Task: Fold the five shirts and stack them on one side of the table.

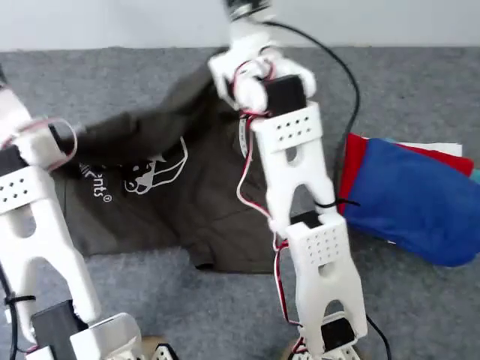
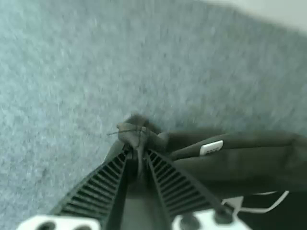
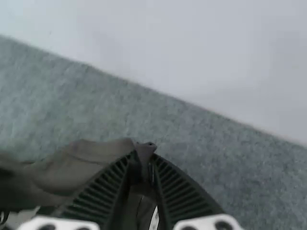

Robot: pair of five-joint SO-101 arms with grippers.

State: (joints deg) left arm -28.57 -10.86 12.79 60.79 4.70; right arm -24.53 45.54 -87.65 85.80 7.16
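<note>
Left gripper (image 2: 138,151), right gripper (image 3: 145,160) pinch dark shirt (image 1: 195,202) edges.
Fingers clamped tight on it; blue shirt (image 1: 420,202) overlaps red shirt (image 1: 356,161) nearby.

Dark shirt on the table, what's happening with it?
Both arms are gripping the dark brown shirt with white print, which lies partly spread on the grey carpeted table. The left hand is shut on a bunched edge, the right hand on another edge toward the table's far side. A folded blue shirt lies over a red shirt nearby.

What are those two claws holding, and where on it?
Both hold the dark shirt: the left gripper pinches a bunched edge, the right gripper another edge.
</note>
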